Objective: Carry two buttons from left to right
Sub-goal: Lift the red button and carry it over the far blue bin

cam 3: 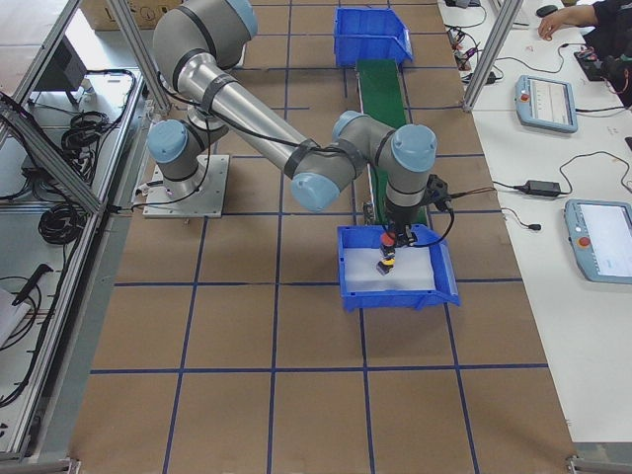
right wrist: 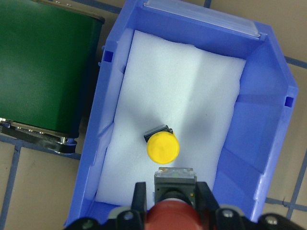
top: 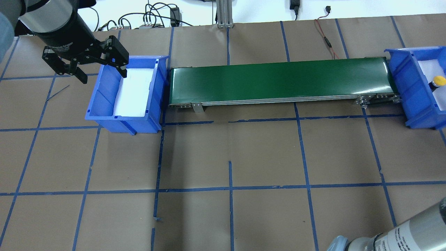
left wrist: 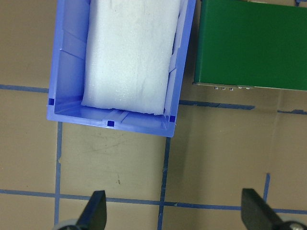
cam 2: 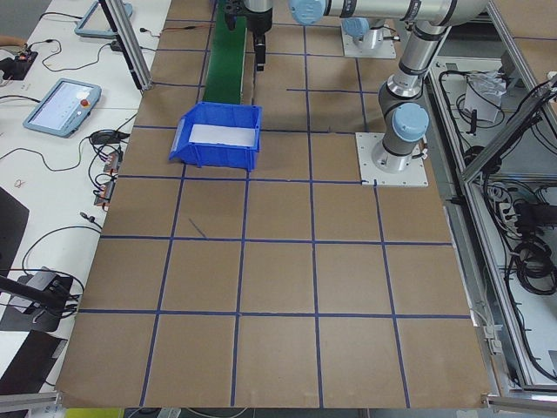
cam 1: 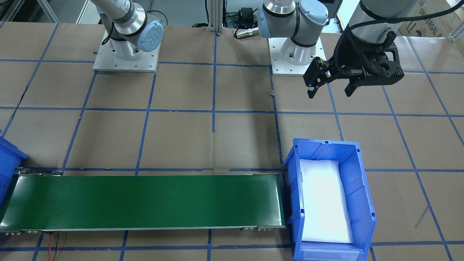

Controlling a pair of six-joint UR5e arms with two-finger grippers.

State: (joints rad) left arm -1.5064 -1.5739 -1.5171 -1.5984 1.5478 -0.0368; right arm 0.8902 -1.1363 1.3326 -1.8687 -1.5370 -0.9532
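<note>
The yellow button (right wrist: pixel 163 148) lies on the white foam inside the right blue bin (right wrist: pixel 268 120), and it also shows as a yellow button (top: pixel 439 81) at the overhead view's right edge. My right gripper (right wrist: pixel 171 191) hangs over that bin, shut on the red button (right wrist: pixel 172 218), whose metal base points down well above the foam. From the right side the red button (cam 3: pixel 387 237) hangs above the yellow button (cam 3: pixel 382 267). My left gripper (cam 1: pixel 330 86) is open, with nothing between its fingers. It hovers above the table beside the left blue bin (top: pixel 101 104).
A green conveyor belt (top: pixel 278 80) runs between the two bins. The left bin (left wrist: pixel 67 72) holds only a white foam pad. Brown paper with blue tape lines covers the table. The arm bases (cam 1: pixel 127 54) stand at the robot's side of the table.
</note>
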